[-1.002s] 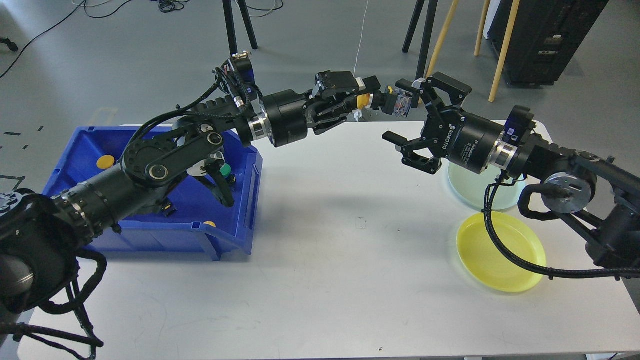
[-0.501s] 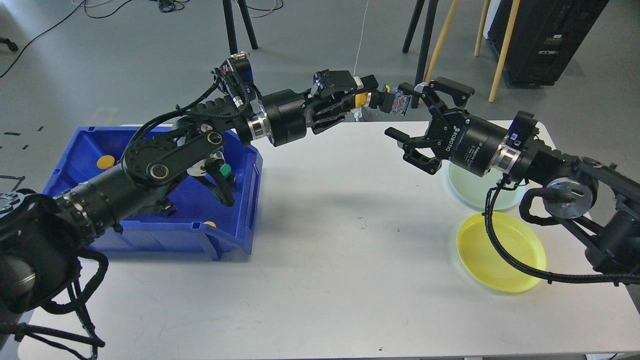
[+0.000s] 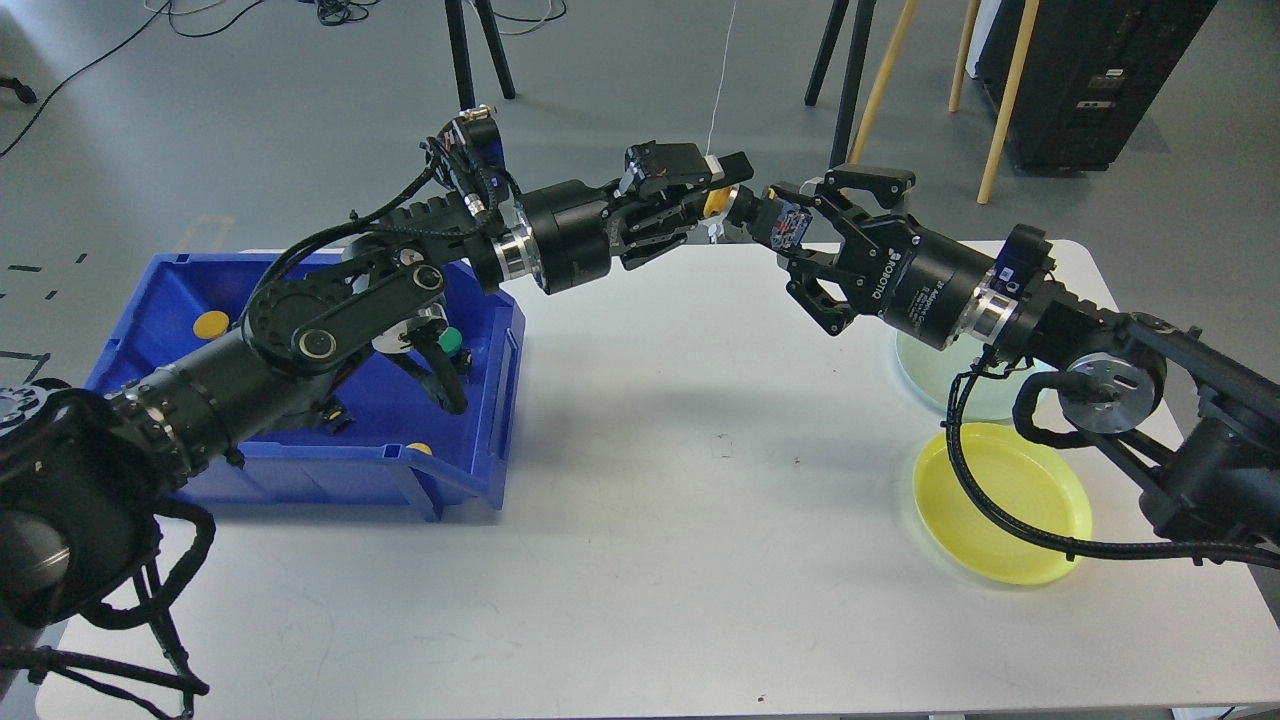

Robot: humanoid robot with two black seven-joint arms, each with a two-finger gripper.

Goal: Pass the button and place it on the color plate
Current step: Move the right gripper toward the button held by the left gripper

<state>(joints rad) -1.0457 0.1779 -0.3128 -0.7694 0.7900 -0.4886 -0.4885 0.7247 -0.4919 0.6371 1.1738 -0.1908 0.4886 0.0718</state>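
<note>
While both arms hang over the far edge of the white table, the left gripper is clamped on a small yellow round button. The right gripper sits just beside it, fingers spread apart. A glossy yellow plastic plate waits near the right arm, with a pale green plate behind.

A blue bin sits on the white table; tripod legs stand behind.
</note>
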